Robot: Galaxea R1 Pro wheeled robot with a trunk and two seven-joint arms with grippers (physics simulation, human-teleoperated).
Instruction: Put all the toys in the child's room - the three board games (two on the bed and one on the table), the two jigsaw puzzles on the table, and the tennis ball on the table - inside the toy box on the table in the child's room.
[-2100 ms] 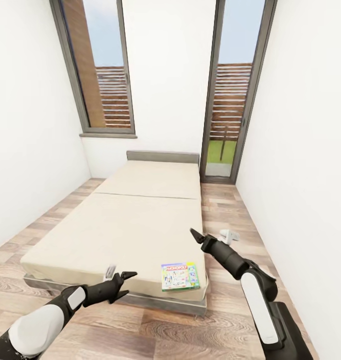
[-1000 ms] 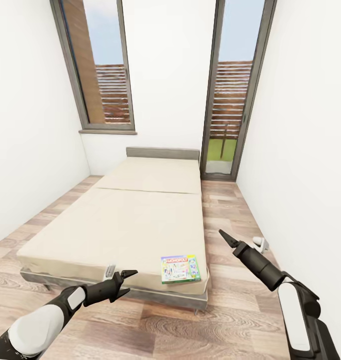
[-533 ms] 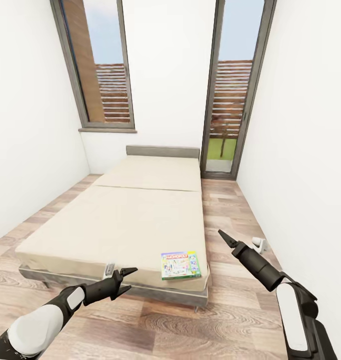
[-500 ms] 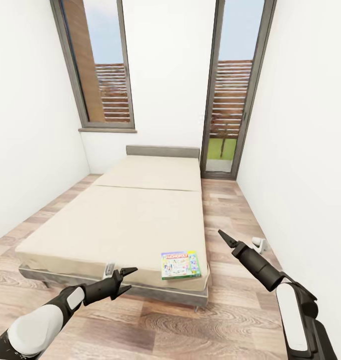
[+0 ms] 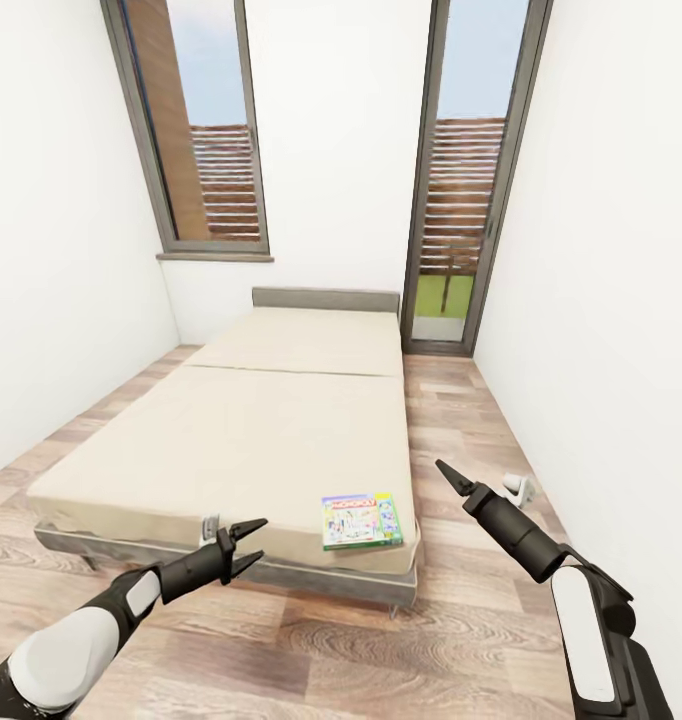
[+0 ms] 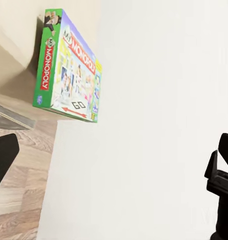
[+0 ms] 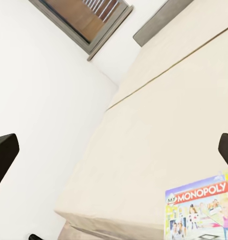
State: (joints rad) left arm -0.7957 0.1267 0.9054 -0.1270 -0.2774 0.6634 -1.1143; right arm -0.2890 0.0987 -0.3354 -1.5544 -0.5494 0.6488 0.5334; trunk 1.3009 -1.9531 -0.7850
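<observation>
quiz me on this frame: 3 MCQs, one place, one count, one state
1. Where does the Monopoly box lie?
A. at the near right corner of the bed
B. on the floor
C. against the headboard

2. How many game boxes are on the bed?
A. three
B. one
C. none

3. How is the left gripper?
A. shut on the box
B. open, holding nothing
C. pressed on the mattress

Answers:
1 A, the box sits flat by the mattress's near right corner.
2 B, the head view shows a single box.
3 B, its fingers are spread in the air short of the bed.
</observation>
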